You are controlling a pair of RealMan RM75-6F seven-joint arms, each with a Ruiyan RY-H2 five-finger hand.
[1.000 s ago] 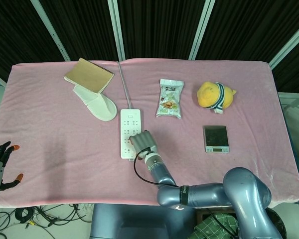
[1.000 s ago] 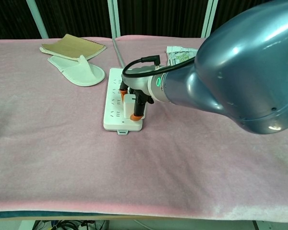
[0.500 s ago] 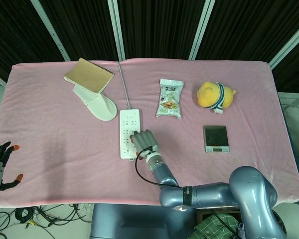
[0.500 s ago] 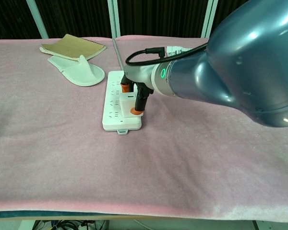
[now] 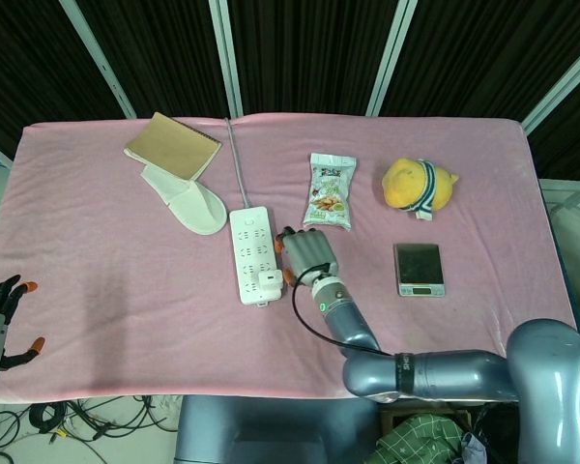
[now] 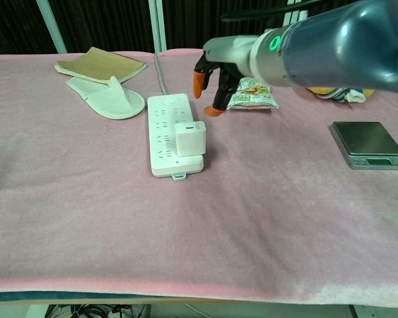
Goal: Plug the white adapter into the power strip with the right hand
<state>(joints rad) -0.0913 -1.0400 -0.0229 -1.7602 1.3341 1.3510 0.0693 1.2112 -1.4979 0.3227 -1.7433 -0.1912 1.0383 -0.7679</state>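
The white adapter (image 5: 267,283) (image 6: 190,138) stands plugged into the near end of the white power strip (image 5: 249,246) (image 6: 166,122), which lies mid-table. My right hand (image 5: 307,253) (image 6: 209,83) hovers just right of the strip, raised off the adapter, holding nothing, its orange-tipped fingers apart. My left hand (image 5: 0,314) hangs off the table's left edge, fingers spread and empty; only the head view shows it.
A tan notebook (image 5: 172,146) and a white slipper (image 5: 186,201) lie at the back left. The strip's cable (image 5: 238,159) runs to the far edge. A snack bag (image 5: 330,191), a yellow plush toy (image 5: 419,185) and a small scale (image 5: 420,268) sit to the right.
My right hand has let go of the adapter and moved up and to the right. The adapter stays seated in the strip, which has turned slightly.
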